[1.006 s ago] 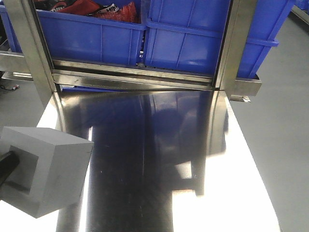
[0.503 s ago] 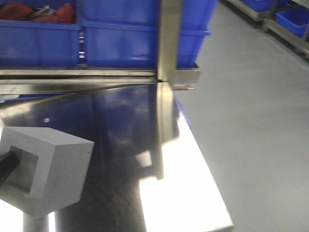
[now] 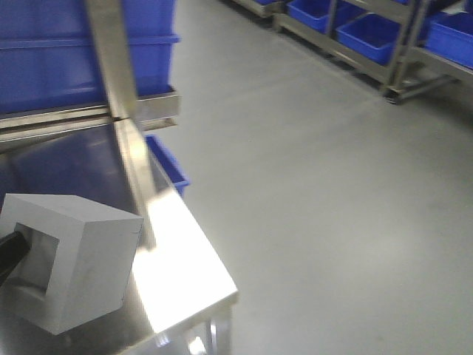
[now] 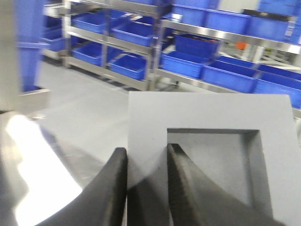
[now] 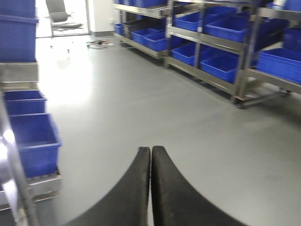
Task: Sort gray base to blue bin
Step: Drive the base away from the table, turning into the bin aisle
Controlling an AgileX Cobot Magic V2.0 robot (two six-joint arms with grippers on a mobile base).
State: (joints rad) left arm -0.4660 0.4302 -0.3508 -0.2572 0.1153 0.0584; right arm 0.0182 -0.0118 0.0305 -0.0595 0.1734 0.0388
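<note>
The gray base (image 3: 89,259) is a matte gray block with a square recess, low at the left of the front view. My left gripper (image 4: 146,155) is shut on it: the two black fingers (image 4: 117,188) pinch the wall between its outer side and the recess (image 4: 216,165). One black finger (image 3: 10,251) shows at the recess in the front view. Large glossy blue bins (image 3: 52,66) stand on a steel rack at the top left, behind the block. My right gripper (image 5: 151,149) is shut and empty, over bare gray floor.
The block hangs over a shiny steel table (image 3: 185,266) whose right corner is close by. A steel post (image 3: 111,59) rises behind it. A small blue bin (image 3: 168,166) sits below. Steel shelves of blue bins (image 3: 369,37) line the far right, with gray floor (image 3: 318,192) between.
The whole view has swung to the right: the rack of blue bins slid to the left edge, and floor and far shelves came into view. The gray base stays held in the same spot.
</note>
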